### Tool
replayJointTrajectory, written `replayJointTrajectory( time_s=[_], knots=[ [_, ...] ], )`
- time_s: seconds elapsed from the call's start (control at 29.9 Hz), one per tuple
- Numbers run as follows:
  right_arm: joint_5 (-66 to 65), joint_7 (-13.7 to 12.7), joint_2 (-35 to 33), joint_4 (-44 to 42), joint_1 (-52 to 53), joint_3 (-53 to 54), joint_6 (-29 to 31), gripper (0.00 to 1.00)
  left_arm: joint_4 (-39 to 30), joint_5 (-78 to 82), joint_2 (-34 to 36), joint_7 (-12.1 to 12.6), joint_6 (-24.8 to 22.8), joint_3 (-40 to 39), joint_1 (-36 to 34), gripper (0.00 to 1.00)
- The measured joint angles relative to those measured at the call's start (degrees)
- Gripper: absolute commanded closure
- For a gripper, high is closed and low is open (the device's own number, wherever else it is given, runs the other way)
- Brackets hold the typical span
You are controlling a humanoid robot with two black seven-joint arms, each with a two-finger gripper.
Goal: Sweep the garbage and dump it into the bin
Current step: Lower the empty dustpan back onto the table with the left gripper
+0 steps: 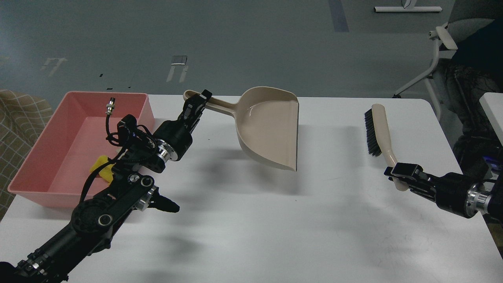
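My left gripper [197, 103] is shut on the handle of the beige dustpan [269, 125] and holds it tilted just above the middle of the white table [251, 220]. The pan looks empty. The pink bin [51, 149] stands at the table's left. The yellow sponge piece [99, 167] lies in the bin, partly hidden by my left arm. The whitish strip is hidden. My right gripper [397, 173] is shut on the handle of the beige brush [379, 129], whose black bristles are held clear of the table at the right.
A person sits on a white wheeled chair [440, 51] beyond the table's far right corner. A second white table edge [493, 114] shows at the far right. A checked fabric object [19, 114] stands left of the bin.
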Motion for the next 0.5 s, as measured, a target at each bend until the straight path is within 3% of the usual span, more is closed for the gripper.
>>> replayJointTrajectory(
  time_s=[0.4, 0.43, 0.5],
  knots=[
    [-0.1, 0.0, 0.3, 0.2, -0.1, -0.1, 0.1, 1.0, 2.1, 3.2, 0.6, -1.7, 2.1, 0.6, 4.9, 1.0],
    [-0.1, 0.0, 0.3, 0.2, -0.1, -0.1, 0.1, 1.0, 2.2, 3.2, 0.6, -1.8, 2.1, 0.6, 5.0, 0.98],
    [-0.1, 0.0, 0.4, 0.2, -0.1, -0.1, 0.1, 1.0, 2.4, 3.2, 0.6, -1.9, 2.1, 0.6, 5.3, 0.85]
  ],
)
